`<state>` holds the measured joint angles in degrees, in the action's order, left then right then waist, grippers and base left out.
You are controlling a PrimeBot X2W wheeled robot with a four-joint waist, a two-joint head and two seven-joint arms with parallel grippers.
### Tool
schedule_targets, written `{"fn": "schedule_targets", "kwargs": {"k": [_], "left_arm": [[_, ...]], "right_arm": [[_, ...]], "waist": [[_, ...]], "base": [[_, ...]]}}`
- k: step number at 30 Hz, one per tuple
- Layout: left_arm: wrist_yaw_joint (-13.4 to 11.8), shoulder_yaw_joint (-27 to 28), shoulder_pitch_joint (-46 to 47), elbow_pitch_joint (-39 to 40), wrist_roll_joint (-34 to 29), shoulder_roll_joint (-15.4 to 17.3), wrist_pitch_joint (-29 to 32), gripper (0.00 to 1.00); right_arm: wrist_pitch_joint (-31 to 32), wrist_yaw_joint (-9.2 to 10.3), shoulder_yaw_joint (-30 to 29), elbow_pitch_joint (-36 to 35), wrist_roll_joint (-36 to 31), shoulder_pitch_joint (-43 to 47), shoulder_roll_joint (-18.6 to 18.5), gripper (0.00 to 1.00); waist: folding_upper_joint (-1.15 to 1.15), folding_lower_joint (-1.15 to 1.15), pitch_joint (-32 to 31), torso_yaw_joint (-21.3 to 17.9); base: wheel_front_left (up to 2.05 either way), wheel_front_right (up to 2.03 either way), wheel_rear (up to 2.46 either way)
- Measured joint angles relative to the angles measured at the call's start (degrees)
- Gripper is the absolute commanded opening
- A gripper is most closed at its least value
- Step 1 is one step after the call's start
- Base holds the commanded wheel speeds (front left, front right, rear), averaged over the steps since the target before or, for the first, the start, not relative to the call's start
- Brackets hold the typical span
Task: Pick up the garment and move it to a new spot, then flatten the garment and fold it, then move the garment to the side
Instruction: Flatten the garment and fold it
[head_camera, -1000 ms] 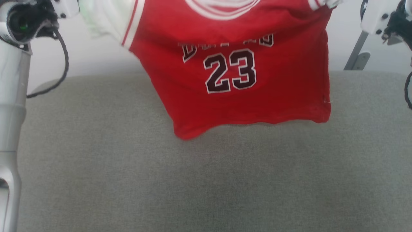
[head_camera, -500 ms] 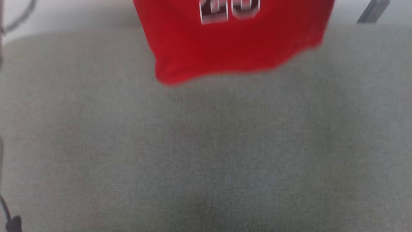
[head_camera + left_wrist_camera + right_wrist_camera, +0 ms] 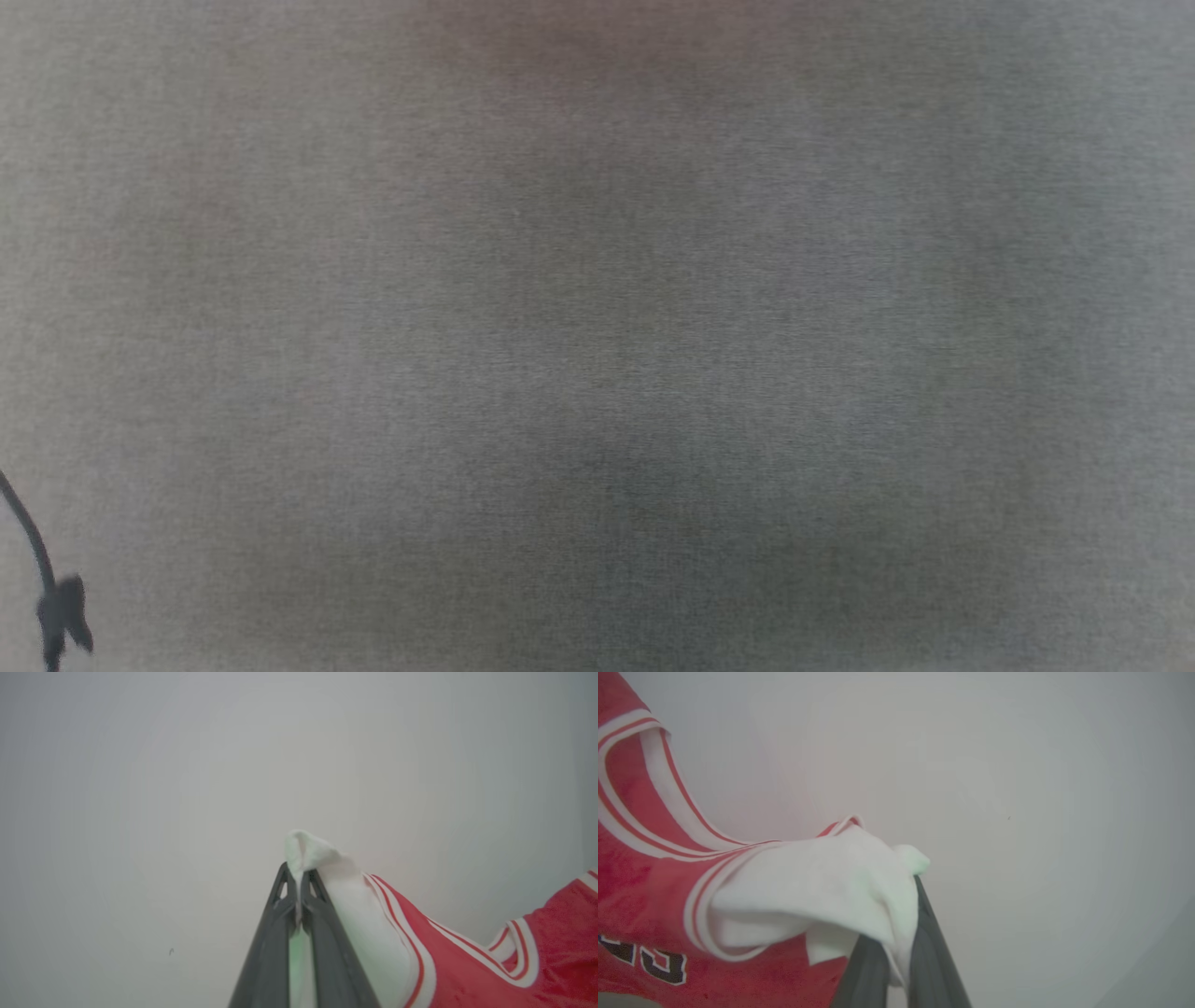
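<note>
The shirt [image 3: 472,970], red with white sleeves and striped trim, hangs in the air, stretched between both arms. The left pincer [image 3: 297,877] is clamped on one white sleeve tip and the right pincer [image 3: 916,886] on the other sleeve. Over the last second the head camera has tipped down, off the hanging shirt and onto the grey counter [image 3: 597,336], which is likely the new spot for laying it flat. Dark white-edged numerals [image 3: 649,959] show on the chest, cut off; a second ago they read "23".
</note>
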<state>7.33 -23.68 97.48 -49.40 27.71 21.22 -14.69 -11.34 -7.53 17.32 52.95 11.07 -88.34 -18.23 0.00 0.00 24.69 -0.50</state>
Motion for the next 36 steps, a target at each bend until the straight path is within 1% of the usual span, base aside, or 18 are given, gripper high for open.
{"fn": "schedule_targets", "kwargs": {"k": [3,6,8,9,11,14,16,18,21,23,25,27,31,34,36], "left_arm": [[0.0,-3.2,-3.5,-0.3,0.6,0.2,-0.1,0.00],[0.0,-7.2,-8.2,-1.3,2.2,0.5,-0.1,0.00],[0.0,-9.8,-11.3,-1.6,4.4,0.7,0.4,0.00],[0.1,-11.0,-13.6,-2.6,7.6,1.2,2.7,0.00],[0.1,-12.1,-16.7,-3.0,10.7,1.5,5.7,0.00],[0.1,-14.7,-21.8,-1.9,14.5,2.3,10.1,0.00],[0.1,-15.5,-24.9,-0.7,17.7,3.0,13.4,0.00],[0.1,-16.9,-28.4,1.4,19.7,4.7,16.2,0.00],[0.1,-17.2,-34.2,5.0,24.4,7.0,20.1,0.00],[0.1,-17.9,-38.1,8.2,26.3,9.2,22.3,0.00],[0.1,-17.4,-42.1,10.8,28.3,11.1,23.2,0.00],[0.0,-17.7,-46.1,14.4,29.0,13.5,24.1,0.00],[-2.6,-17.4,-55.0,21.7,31.8,17.0,25.2,0.00],[-5.2,-17.5,-61.6,27.7,32.9,19.8,25.2,0.00],[-6.4,-18.1,-65.7,31.8,32.8,22.1,25.1,0.00]], "right_arm": [[0.6,0.00,3.2,2.9,1.3,1.8,0.7,0.00],[3.8,-0.01,6.9,4.7,6.2,5.5,2.0,0.00],[5.8,0.00,9.3,4.5,11.1,8.6,2.3,0.00],[8.5,-0.01,12.7,2.7,14.8,11.7,1.8,0.00],[10.4,-0.01,15.6,0.5,18.6,14.4,0.5,0.00],[13.8,-0.01,19.6,-3.8,24.3,18.6,-2.4,0.00],[15.9,-0.01,22.0,-7.1,27.4,21.4,-4.6,0.00],[18.0,0.00,24.2,-10.6,30.1,23.7,-7.3,0.00],[20.9,0.00,26.7,-16.1,34.8,27.8,-10.6,0.00],[22.9,-0.01,27.8,-19.6,37.8,30.7,-13.0,0.00],[25.3,-0.01,29.6,-23.6,39.9,33.4,-16.2,0.00],[26.7,0.00,30.5,-27.2,42.1,36.3,-18.8,0.00],[29.0,-0.01,31.8,-32.9,45.1,41.5,-23.9,0.00],[30.1,0.00,32.8,-36.3,46.7,45.2,-26.7,0.00],[30.6,-0.01,33.5,-38.4,47.0,47.2,-28.6,0.00]], "waist": [[0.00,0.00,0.4,0.9],[0.00,0.00,0.2,1.6],[0.00,0.00,-0.2,2.1],[0.00,0.00,-0.7,2.5],[0.00,0.00,-1.2,3.0],[0.00,0.00,-2.3,3.5],[0.00,0.00,-3.1,3.8],[0.00,0.00,-4.0,4.1],[0.00,0.00,-5.5,4.3],[0.00,0.00,-6.4,4.4],[0.00,0.00,-7.4,4.5],[0.00,0.00,-8.2,4.5],[0.00,0.00,-9.4,4.2],[0.00,0.00,-10.0,4.0],[0.00,0.00,-10.3,3.9]], "base": [[0.00,0.00,0.00],[0.00,0.00,0.00],[0.00,0.00,0.00],[0.00,0.00,0.00],[0.00,0.00,0.00],[0.00,0.00,0.00],[0.00,0.00,0.00],[0.00,0.00,0.00],[0.00,0.00,0.00],[0.00,0.00,0.00],[0.00,0.00,0.00],[0.00,0.00,0.00],[0.00,0.00,0.00],[0.00,0.00,0.00],[0.00,0.00,0.00]]}}
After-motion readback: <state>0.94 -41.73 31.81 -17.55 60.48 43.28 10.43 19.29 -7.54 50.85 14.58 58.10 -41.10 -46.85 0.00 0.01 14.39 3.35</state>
